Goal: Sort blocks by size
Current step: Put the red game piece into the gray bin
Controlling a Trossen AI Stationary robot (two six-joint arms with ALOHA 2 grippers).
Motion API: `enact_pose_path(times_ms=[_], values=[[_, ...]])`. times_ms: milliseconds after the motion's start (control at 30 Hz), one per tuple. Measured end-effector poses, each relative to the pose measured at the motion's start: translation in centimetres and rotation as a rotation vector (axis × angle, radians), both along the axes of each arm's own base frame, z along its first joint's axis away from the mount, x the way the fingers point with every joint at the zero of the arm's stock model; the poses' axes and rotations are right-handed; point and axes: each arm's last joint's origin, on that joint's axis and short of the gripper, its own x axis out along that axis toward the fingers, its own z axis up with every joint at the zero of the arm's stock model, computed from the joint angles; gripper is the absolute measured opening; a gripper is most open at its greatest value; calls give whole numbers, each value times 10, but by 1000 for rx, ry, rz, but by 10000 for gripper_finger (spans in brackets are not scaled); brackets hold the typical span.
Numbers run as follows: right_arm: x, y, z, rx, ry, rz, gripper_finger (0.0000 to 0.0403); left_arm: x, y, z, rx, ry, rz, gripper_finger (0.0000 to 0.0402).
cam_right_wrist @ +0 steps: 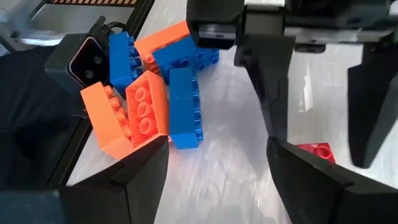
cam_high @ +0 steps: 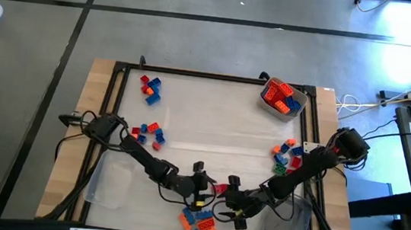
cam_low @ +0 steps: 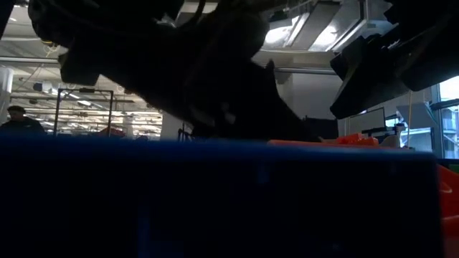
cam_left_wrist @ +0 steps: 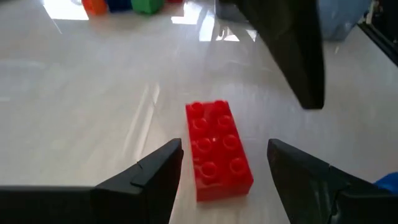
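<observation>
The left gripper (cam_left_wrist: 224, 165) hung low over the near middle of the table, its two dark, wedge-shaped fingers standing apart with a red brick (cam_left_wrist: 217, 149) lying flat on the surface between them, touched by neither. That brick was a glossy moulded-plastic oblong, two studs wide and four long, the studs round and raised.

The right gripper (cam_right_wrist: 217, 165) faced it from close by, fingers likewise spread and holding nothing. Just ahead of its fingertips lay a loose heap of orange and blue bricks (cam_right_wrist: 155, 87); one orange brick was tipped over so its hollow underside, with round tubes inside, showed. A corner of the red brick showed just beyond its right finger.

From above, the other blocks lay in groups farther off: a red, orange and blue cluster (cam_high: 148, 133) behind the left arm, a smaller cluster (cam_high: 149, 88) toward the far left corner, and a mixed cluster with some green (cam_high: 286, 156) beside the right arm. A clear plastic tub (cam_high: 281, 98) at the far right corner held orange, red and blue bricks. Two more clear tubs, one (cam_high: 112, 183) under the left arm and one (cam_high: 286, 223) under the right arm, sat at the near corners.

The table (cam_high: 213, 120) had a smooth, pale, reflective top inside a thin black frame, with bare wood edging. The floor around it was grey concrete. No writing could be read. At table height the view was mostly blocked by a dark blue brick; a person stood far back in a bright hall.
</observation>
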Motion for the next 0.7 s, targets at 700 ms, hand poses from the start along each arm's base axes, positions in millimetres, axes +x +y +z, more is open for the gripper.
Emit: enact_pose_path(times_ms=[700], values=[[0, 0, 0, 40, 19, -17, 269, 6, 9, -21, 4, 6, 1, 123]])
